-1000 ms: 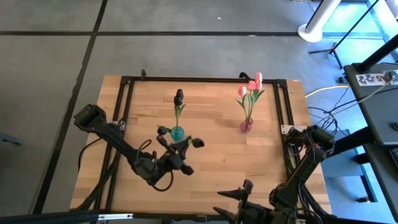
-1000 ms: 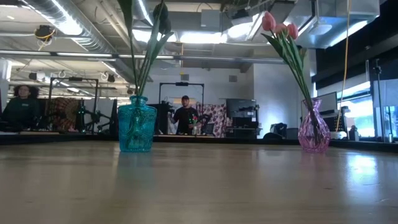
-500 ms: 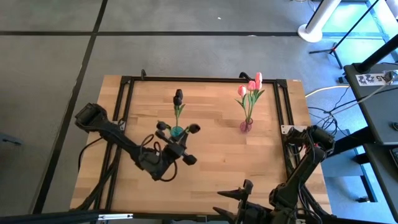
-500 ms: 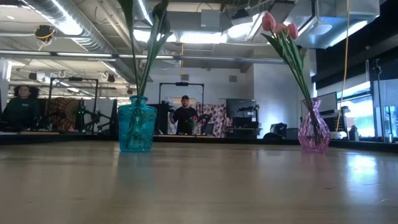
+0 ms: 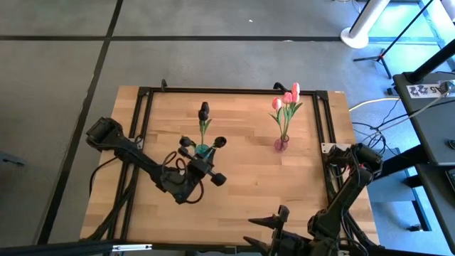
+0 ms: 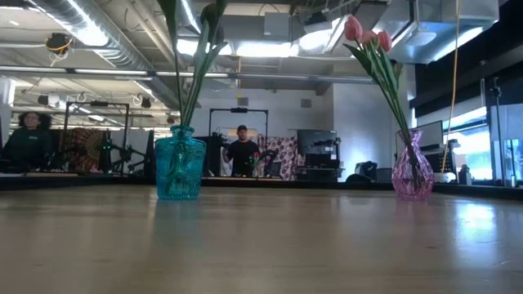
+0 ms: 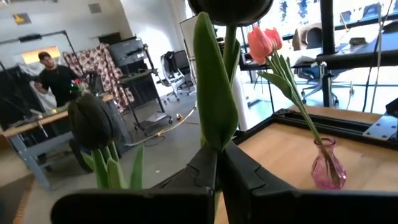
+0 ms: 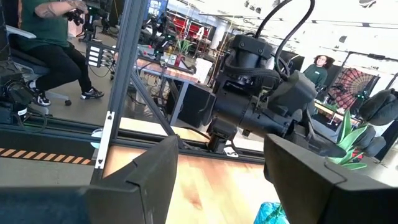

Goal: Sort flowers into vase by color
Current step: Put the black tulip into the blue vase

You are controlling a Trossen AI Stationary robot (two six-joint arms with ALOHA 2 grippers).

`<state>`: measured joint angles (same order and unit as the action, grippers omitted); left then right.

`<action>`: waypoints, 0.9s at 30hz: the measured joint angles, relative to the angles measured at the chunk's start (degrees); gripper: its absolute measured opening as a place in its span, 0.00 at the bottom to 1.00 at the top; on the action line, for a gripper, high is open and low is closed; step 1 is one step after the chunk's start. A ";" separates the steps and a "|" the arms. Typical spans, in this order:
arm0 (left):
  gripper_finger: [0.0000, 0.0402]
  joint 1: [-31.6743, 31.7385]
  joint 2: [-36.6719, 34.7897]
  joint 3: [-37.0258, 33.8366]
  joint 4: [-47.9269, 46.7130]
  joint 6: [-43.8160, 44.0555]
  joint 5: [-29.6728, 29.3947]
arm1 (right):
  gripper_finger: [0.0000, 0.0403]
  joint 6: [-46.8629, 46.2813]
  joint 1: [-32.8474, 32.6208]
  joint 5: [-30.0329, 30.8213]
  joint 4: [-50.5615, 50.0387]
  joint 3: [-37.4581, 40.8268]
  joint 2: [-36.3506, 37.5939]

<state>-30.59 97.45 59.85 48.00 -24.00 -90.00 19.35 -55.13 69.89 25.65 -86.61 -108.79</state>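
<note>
Center-left of the high view, my left gripper (image 5: pixel 201 158) sits just beside the teal vase (image 5: pixel 202 151), fingers pressed together on a black tulip's stem (image 7: pixel 219 118); its dark head (image 7: pixel 230 7) is at the top edge of the left wrist view, w/ the long leaf running up betw my fingers (image 7: pixel 249 180). Another black tulip (image 5: pixel 204 111) stands in the teal vase, head pointing to upper frame. Pink tulips (image 5: pixel 286 98) are in the pink vase (image 5: pixel 281 144), right of center on the wooden table (image 5: pixel 242 178), well apart from the teal one. Low view: teal vase at left, pink vase at right, stems rising out of both. Bottom right of the high view, my right gripper (image 5: pixel 274 226) waits at the table's near edge, fingers spread, holding nothing. People show in the room bkgd.
</note>
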 joint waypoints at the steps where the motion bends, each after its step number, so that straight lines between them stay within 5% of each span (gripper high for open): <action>1: 0.01 0.00 0.00 -0.28 0.01 1.01 -0.03 | 0.59 0.00 0.00 0.00 0.00 0.00 0.00; 13: 0.04 -0.11 0.00 -6.77 0.01 8.65 0.00 | 0.59 -2.65 0.00 -0.02 -1.92 0.02 -0.05; 27: 0.31 -2.23 0.02 -9.22 4.65 11.95 1.69 | 0.59 -3.04 0.00 -0.52 -1.86 0.02 -0.07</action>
<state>-32.82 97.47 50.63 52.65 -12.05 -88.31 16.32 -55.13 69.36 23.79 -86.59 -108.86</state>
